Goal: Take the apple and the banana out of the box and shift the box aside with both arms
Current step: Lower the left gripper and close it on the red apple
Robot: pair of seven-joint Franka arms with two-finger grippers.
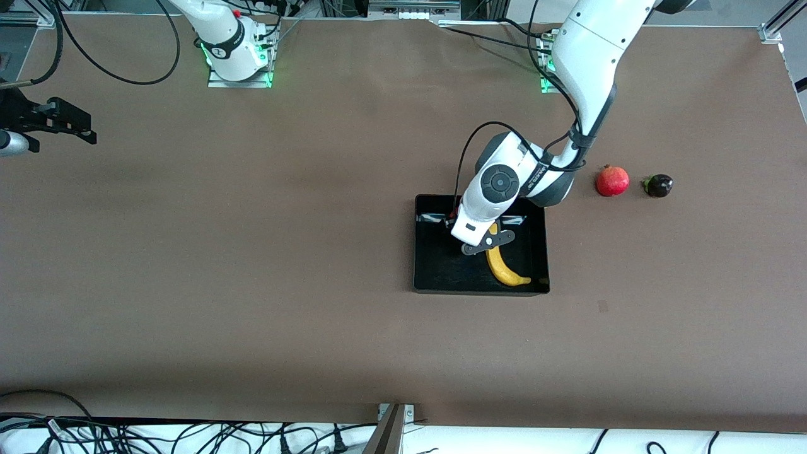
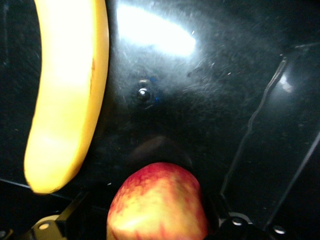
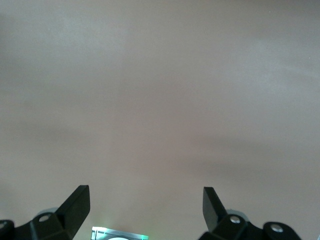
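Front view: box [image 1: 429, 277] near the left arm's end; banana [image 1: 504, 270] inside, long axis running toward the camera; left gripper [image 1: 479, 243] lowered into it.
Left wrist view: apple [image 2: 157, 205] between spread fingers [image 2: 75, 207], unclamped.
Right wrist view: right gripper [image 3: 146, 200] apart, waiting over bare table [image 3: 160, 100].

One banana [image 1: 503, 267], one apple [image 2: 159, 204], one box [image 1: 429, 252], one pomegranate [image 1: 612, 181], one dark fruit [image 1: 659, 185], two arms, one desk [image 1: 252, 252].
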